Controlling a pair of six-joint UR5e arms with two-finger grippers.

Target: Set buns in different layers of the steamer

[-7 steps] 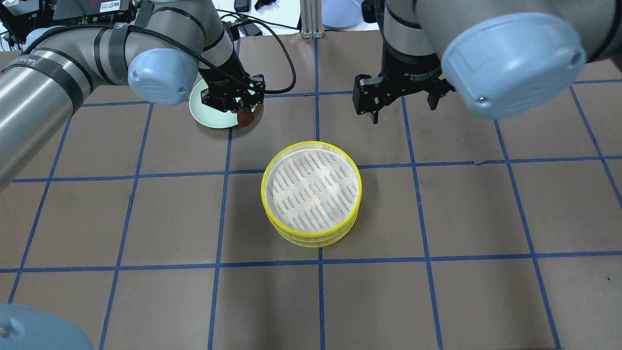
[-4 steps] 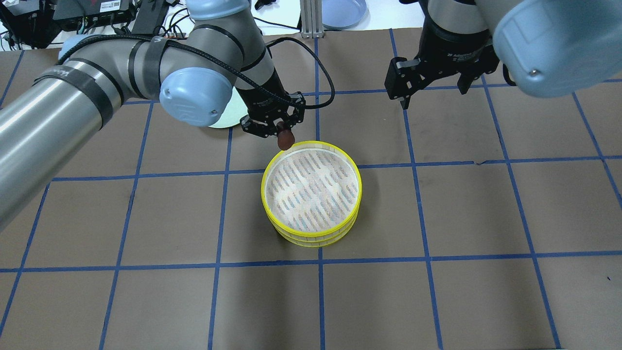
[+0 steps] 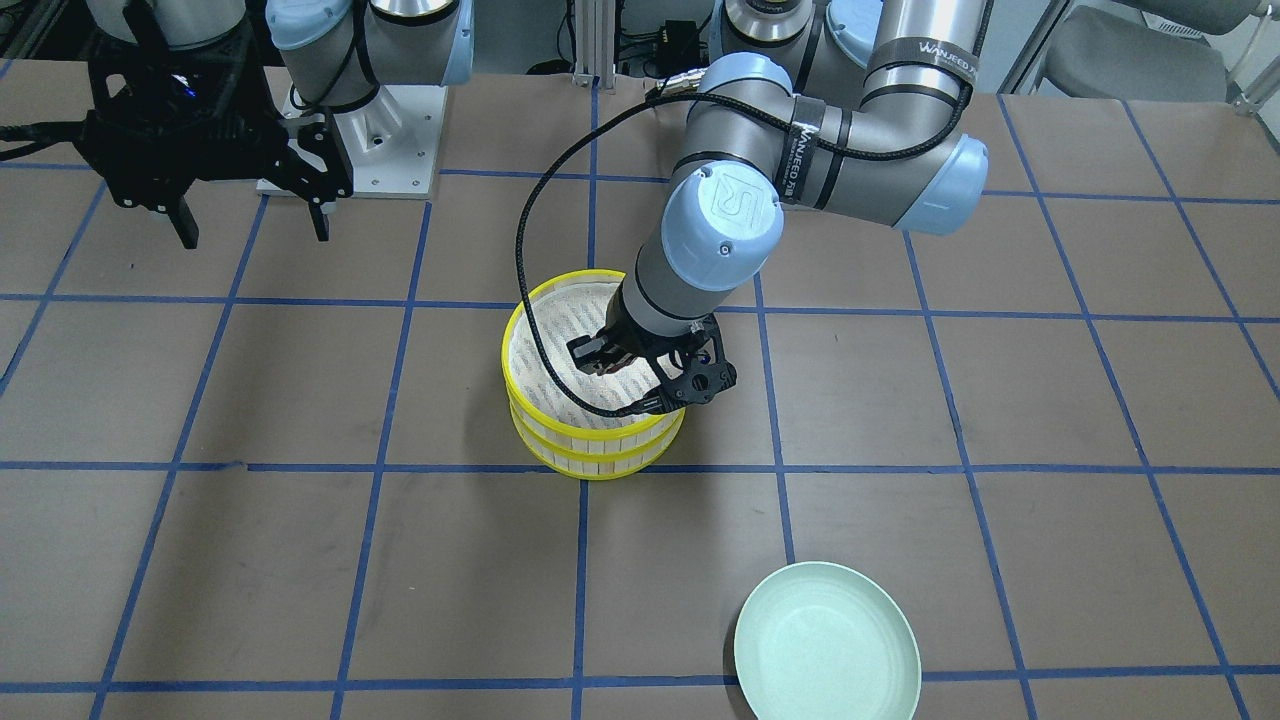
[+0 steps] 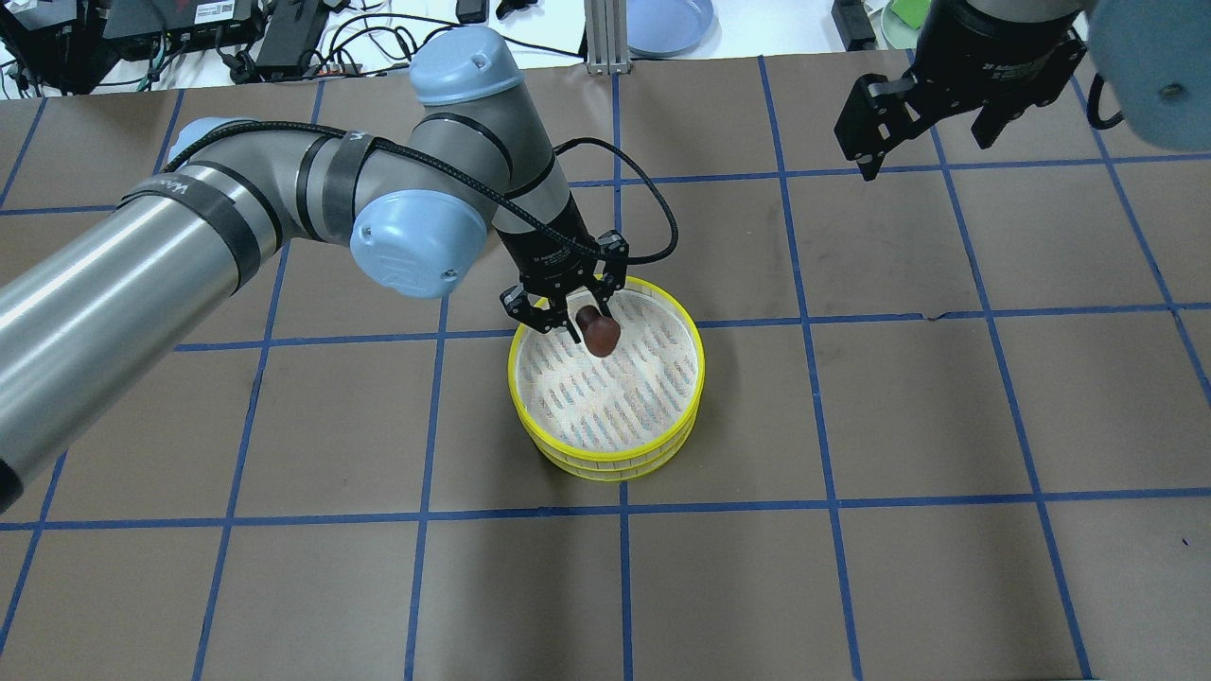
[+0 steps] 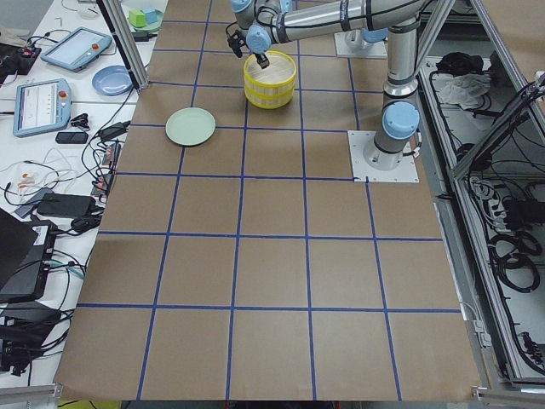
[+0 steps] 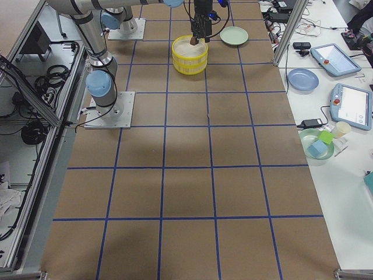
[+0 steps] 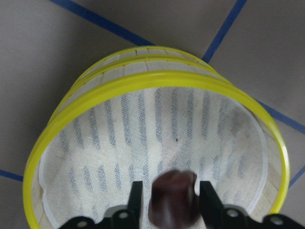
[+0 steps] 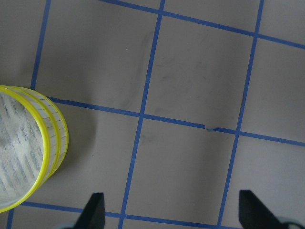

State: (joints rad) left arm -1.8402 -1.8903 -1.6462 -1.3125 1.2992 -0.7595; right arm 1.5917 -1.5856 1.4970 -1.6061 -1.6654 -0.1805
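Note:
Two yellow-rimmed steamer trays are stacked mid-table, the top one [image 4: 701,364] on the lower one [image 4: 605,474]. The top tray's white liner floor [image 7: 143,138] is bare. My left gripper [image 4: 588,326] is opening and letting go of the dark reddish-brown bun [image 4: 601,334] just above the far part of the top tray. The left wrist view shows the bun [image 7: 172,202] between the fingers. My right gripper [image 4: 927,147] is open and empty, far back on the right, away from the steamer. The cream bun shows in no view.
The pale green plate [image 3: 827,642] lies empty on the table's far side, hidden behind my left arm in the overhead view. A blue plate [image 4: 667,24] and a metal post [image 4: 600,38] stand beyond the far edge.
My left gripper carried the brown bun from the green plate to above the top tray. My right gripper drew back and to the right, still open.

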